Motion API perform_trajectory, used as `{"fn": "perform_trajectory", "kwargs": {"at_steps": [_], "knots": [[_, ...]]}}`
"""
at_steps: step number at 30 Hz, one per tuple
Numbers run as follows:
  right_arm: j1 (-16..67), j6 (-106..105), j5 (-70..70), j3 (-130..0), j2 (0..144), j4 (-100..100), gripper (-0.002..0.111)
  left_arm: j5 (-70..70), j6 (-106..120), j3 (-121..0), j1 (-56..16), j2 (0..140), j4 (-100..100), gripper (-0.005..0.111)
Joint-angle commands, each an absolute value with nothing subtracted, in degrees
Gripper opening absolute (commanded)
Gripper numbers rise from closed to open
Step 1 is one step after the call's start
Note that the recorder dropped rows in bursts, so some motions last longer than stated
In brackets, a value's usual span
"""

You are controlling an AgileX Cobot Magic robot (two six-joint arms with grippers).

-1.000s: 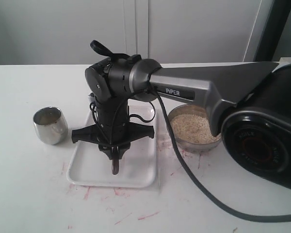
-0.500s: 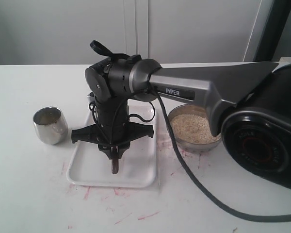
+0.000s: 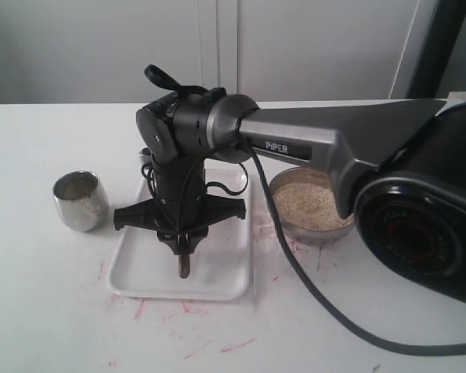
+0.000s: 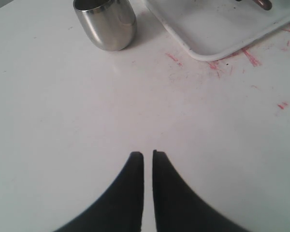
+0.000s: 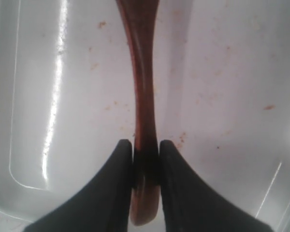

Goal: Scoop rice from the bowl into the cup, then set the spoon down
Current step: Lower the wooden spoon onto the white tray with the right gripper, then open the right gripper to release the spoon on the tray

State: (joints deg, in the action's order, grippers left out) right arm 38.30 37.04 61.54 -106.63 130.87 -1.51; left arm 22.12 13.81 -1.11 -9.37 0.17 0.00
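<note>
We are holding the spoon [image 5: 142, 87] in our right gripper [image 5: 146, 145], whose two dark fingers are pressing on either side of the slim brown handle near its end. The gripper is pointing straight down over the white tray [image 3: 140, 272]. The spoon is stretching lengthwise along the tray, close to the tray floor; we cannot tell whether it is touching. The bowl [image 3: 318, 231] is sitting on the table [image 3: 46, 311] just beside the tray's right edge, and the rice [image 3: 311, 203] is filling it, partly hidden by our arm. The cup [image 3: 80, 202] is standing upright on the tray's other side, near it but apart. Our left gripper [image 4: 148, 154] is hovering over bare table near the cup, its fingers drawn almost together with only a thin slit between them, gripping nothing.
</note>
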Motion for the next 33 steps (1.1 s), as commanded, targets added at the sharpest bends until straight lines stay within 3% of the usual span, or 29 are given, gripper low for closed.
{"fn": "perform_trajectory", "kwargs": {"at_steps": [1, 7, 17, 20, 24, 33], "knots": [[37.62, 36.13, 61.23, -106.55, 131.04, -1.89, 0.02, 24.03, 13.47, -0.58, -9.49, 0.0, 0.0, 0.014], [37.62, 36.13, 61.34, -106.55, 131.04, -1.89, 0.035, 24.03, 13.47, -0.58, -9.49, 0.0, 0.0, 0.014], [37.62, 36.13, 61.47, -106.55, 130.74, -1.89, 0.036, 24.03, 13.47, -0.58, -9.49, 0.0, 0.0, 0.014], [37.62, 35.84, 61.79, -106.55, 129.89, -1.89, 0.027, 24.03, 13.47, -0.58, -9.49, 0.0, 0.0, 0.014], [37.62, 35.49, 63.12, -106.55, 127.62, -3.47, 0.0, 24.03, 13.47, -0.58, -9.49, 0.0, 0.0, 0.014], [39.5, 32.91, 64.52, -106.55, 118.73, -11.53, 0.0, 24.03, 13.47, -0.58, -9.49, 0.0, 0.0, 0.014]]}}
